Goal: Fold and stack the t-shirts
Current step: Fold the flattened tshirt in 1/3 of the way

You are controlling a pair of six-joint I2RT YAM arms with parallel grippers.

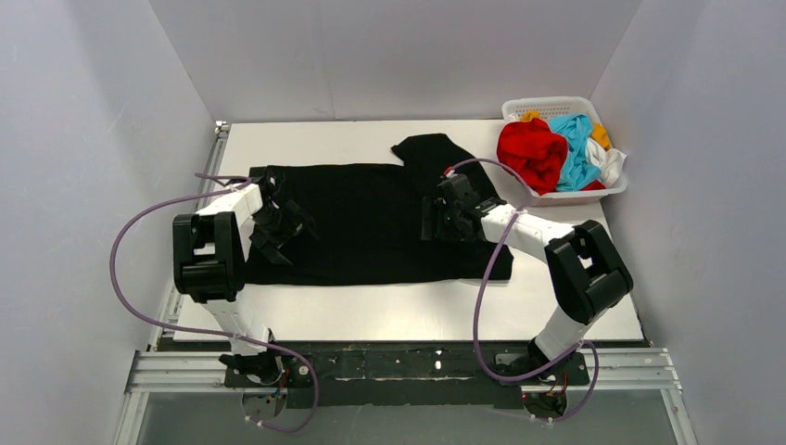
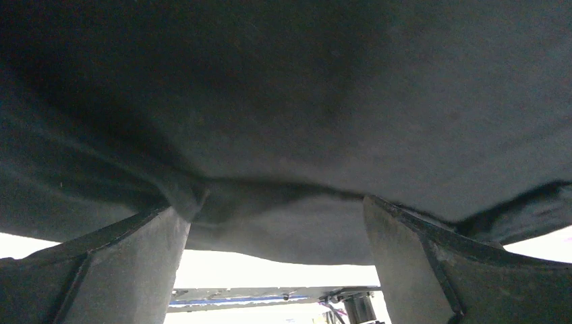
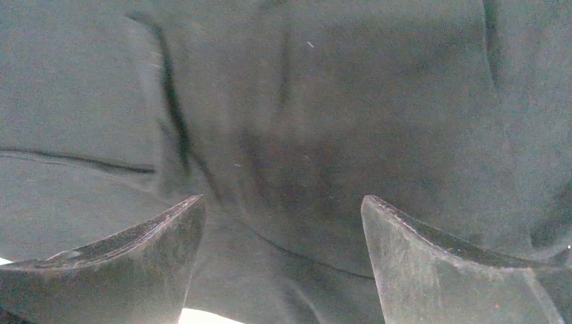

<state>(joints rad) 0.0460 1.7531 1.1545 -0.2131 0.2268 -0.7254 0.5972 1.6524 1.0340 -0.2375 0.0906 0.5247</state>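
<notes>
Filling the centre of the top view, the white rectangular table (image 1: 389,315) carries everything. The large black cloth t-shirt (image 1: 371,222) lies spread flat over its middle, slightly left of centre, with one sleeve poking toward the upper middle of the frame. A white plastic lattice basket (image 1: 556,105) sits at the upper right. It holds a crumpled red t-shirt (image 1: 530,153) on its left side, a light blue t-shirt (image 1: 576,148) beside that, a white t-shirt (image 1: 612,165) at the right rim and an orange-yellow t-shirt (image 1: 601,134) peeking out at the back.

The left claw (image 1: 278,227) hangs over the black shirt's left end. Its jaws are spread wide, and in the left wrist view a fold of dark cloth sags between the two fingers (image 2: 128,263) without being pinched. The right claw (image 1: 443,218) rests over the shirt's right part, also wide open. Its fingers (image 3: 432,263) stand apart above wrinkled black fabric, gripping nothing.
</notes>
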